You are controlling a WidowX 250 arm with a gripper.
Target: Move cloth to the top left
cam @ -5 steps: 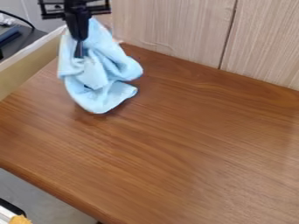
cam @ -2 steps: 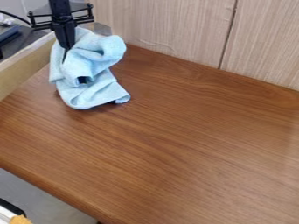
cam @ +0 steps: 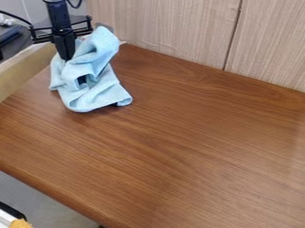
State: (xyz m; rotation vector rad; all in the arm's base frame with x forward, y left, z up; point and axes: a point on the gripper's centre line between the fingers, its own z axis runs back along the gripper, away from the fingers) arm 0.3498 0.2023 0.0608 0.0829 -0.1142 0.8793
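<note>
- At the counter's (cam: 179, 133) upper left, close to the corner between the low side board (cam: 24, 73) and the pale wall (cam: 166, 26): light blue cloth (cam: 92, 95), crumpled, with its lower part flat on the wood.
- Bunched higher toward the back, with a peak beside and to the right of the pincer (cam: 68, 58).
- Folded around a small dark hollow near the middle; rounded off at the near edge, drawn out to a blunt corner on the right.
- Pointed down into the cloth's upper left folds with the pincer, touching the fabric; impossible to tell whether open, closed or gripping.
- Above, in from the top edge: black arm (cam: 58, 13), nearly upright.
- Beyond the side board, at the far upper left: black cable (cam: 19, 17) and dark gear (cam: 12, 36).
- Past the near edge of the counter, at lower left: grey floor (cam: 42, 196) and a small orange piece (cam: 20, 224) on something white.
</note>
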